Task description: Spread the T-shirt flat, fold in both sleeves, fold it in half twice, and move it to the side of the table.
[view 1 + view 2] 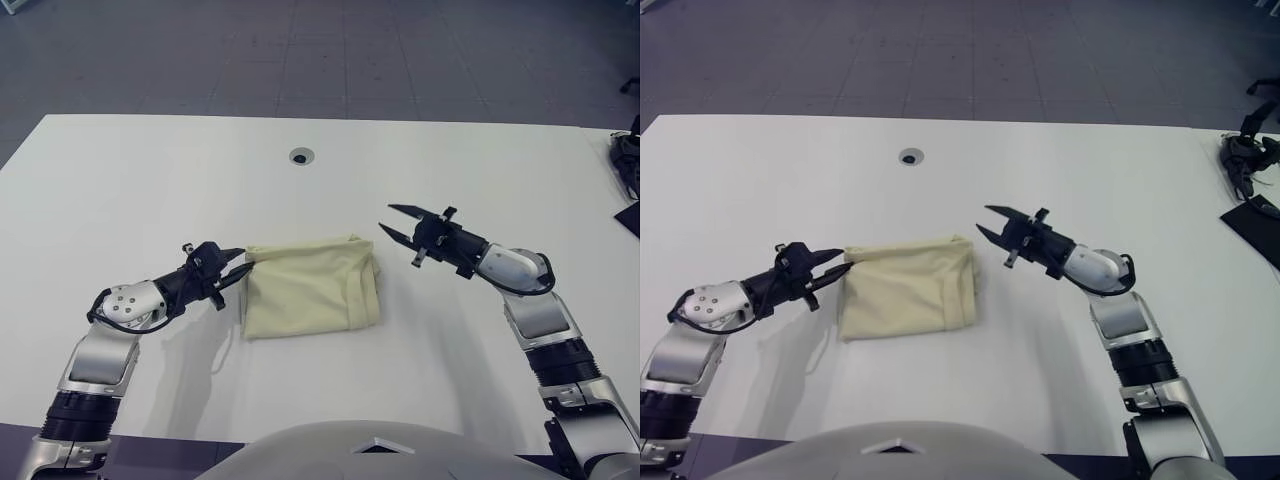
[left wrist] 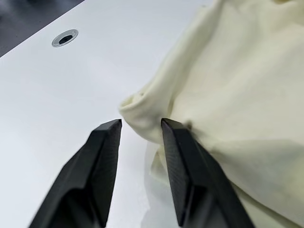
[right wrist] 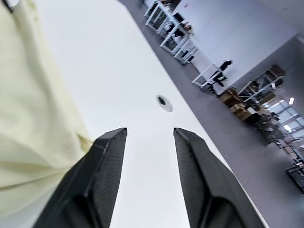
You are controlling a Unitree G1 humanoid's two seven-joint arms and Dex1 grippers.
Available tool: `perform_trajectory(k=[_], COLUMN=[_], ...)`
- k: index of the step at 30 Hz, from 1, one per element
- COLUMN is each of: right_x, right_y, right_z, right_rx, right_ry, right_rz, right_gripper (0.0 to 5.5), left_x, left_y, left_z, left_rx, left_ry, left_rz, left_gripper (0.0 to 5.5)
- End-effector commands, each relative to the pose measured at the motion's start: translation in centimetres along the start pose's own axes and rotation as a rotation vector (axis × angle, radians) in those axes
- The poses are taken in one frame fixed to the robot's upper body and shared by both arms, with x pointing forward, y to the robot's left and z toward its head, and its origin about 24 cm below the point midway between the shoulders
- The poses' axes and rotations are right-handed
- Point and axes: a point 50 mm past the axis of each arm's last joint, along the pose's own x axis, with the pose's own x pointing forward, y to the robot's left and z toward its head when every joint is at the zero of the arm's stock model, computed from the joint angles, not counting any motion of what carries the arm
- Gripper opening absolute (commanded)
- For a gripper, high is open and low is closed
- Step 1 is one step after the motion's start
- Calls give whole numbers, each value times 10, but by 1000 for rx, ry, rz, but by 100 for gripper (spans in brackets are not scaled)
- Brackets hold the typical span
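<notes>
Just off your left tool (image 1: 238,264), fingers spread, the folded T-shirt (image 1: 310,285) lies on the desk (image 1: 140,190), one corner nearest it; your right tool (image 1: 396,222) gapes just beside the opposite edge.

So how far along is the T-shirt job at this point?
Folding looks finished: the T-shirt lies as a compact folded rectangle. In hand: the left gripper is open at its far-left corner, the right gripper open just off the opposite side, touching nothing. Left: the shirt sits in the middle of the table, not yet moved to the side.
</notes>
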Motion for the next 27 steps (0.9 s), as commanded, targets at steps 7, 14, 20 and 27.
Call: perform_trajectory(k=[7, 14, 20, 27], right_x=[31, 86, 105, 44], right_y=[76, 100, 109, 99], right_z=[31, 39, 10, -56], right_rx=[-8, -108, -169, 36], right_ry=[-119, -125, 17, 328], right_rz=[357, 447, 428, 359], right_gripper=[347, 451, 540, 540], left_x=[-10, -22, -19, -17], left_y=[17, 9, -10, -21], left_z=[6, 22, 28, 33], left_rx=[-107, -119, -112, -113], left_ry=[-51, -159, -192, -206], left_rz=[346, 342, 280, 272], left_gripper=[324, 433, 536, 539])
